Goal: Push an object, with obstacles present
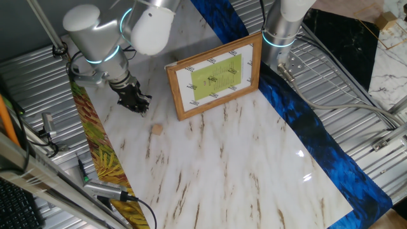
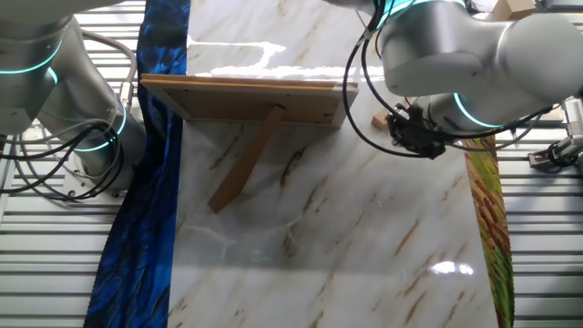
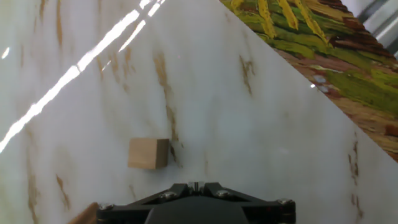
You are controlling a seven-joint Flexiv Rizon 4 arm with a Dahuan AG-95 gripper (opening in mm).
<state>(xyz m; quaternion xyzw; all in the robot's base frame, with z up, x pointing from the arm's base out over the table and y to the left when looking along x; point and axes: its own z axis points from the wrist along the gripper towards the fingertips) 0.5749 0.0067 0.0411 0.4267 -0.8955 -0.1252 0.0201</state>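
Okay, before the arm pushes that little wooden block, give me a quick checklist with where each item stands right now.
1. Block in sight and lying flat on the marble table: ok.
2. Gripper near the block but apart from it: ok.
3. Gripper centred behind the block: not ok; in the hand view the block sits left of centre.
4. Picture frame upright, clear of the block: ok.
5. Fingers shut for a firm pushing face: ok.
6. Frame's rear prop planted on the table: ok.

Tan block [image 1: 156, 130] near upright frame [image 1: 215, 76]
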